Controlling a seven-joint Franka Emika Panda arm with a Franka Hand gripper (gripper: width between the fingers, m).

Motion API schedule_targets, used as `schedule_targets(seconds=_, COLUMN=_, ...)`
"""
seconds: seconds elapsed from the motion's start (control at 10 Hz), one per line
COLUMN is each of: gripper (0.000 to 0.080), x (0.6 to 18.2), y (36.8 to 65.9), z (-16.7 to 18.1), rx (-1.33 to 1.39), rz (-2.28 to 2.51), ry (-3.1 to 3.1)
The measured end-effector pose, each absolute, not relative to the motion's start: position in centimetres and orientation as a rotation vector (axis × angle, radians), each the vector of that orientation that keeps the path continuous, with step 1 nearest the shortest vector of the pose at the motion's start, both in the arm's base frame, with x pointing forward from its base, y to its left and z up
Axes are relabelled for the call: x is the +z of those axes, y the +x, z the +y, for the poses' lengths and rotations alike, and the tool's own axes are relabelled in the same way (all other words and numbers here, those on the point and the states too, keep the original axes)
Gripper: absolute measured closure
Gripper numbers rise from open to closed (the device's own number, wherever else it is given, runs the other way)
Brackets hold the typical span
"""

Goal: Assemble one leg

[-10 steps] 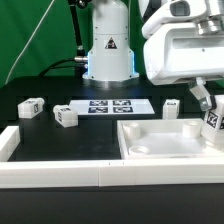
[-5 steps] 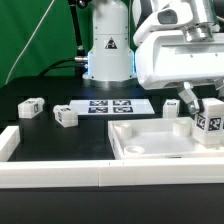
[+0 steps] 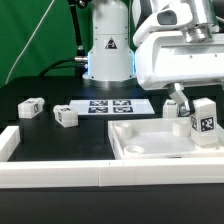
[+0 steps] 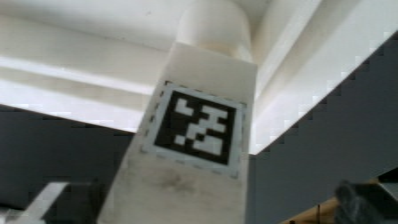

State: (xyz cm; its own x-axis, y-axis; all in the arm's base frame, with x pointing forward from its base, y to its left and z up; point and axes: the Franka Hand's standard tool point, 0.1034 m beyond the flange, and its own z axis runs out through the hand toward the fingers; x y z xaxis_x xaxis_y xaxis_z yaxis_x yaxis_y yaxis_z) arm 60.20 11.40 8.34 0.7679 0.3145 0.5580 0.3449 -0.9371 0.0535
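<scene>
My gripper [image 3: 196, 106] is open around the leg [image 3: 204, 121], a small white block with a black-and-white tag. The leg stands upright on the right part of the large white tray [image 3: 150, 148], at the exterior view's right. In the wrist view the leg [image 4: 192, 140] fills the middle, between my gripper's [image 4: 199, 208] fingers, with the tray's raised rim [image 4: 71, 75] behind it.
Two loose white tagged blocks [image 3: 30, 107] [image 3: 67, 117] lie at the exterior view's left, and another [image 3: 171, 106] lies behind the tray. The marker board [image 3: 112, 107] lies in the middle. A white wall [image 3: 50, 172] runs along the front. The robot base [image 3: 108, 45] stands behind.
My gripper has moved the leg toward the exterior view's left, together with the tray. The tray's left edge has shifted slightly toward the left.
</scene>
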Motion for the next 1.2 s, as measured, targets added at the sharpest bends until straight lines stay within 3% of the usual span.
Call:
schedule_targets(seconds=0.3, gripper=0.0151, x=8.5, y=60.1, z=11.0, rx=-0.872, rz=-0.541, ry=-2.917)
schedule_targets(seconds=0.6, gripper=0.0151, x=10.2, y=60.6, z=10.6, rx=-0.839, rz=-0.545, ry=-2.933)
schedule_targets(seconds=0.9, gripper=0.0151, x=9.4, y=60.4, z=10.4, rx=-0.781, rz=-0.551, ry=-2.947)
schedule_targets(seconds=1.2, gripper=0.0151, x=9.2, y=60.6, z=11.2, rx=-0.406, rz=-0.58, ry=-3.0)
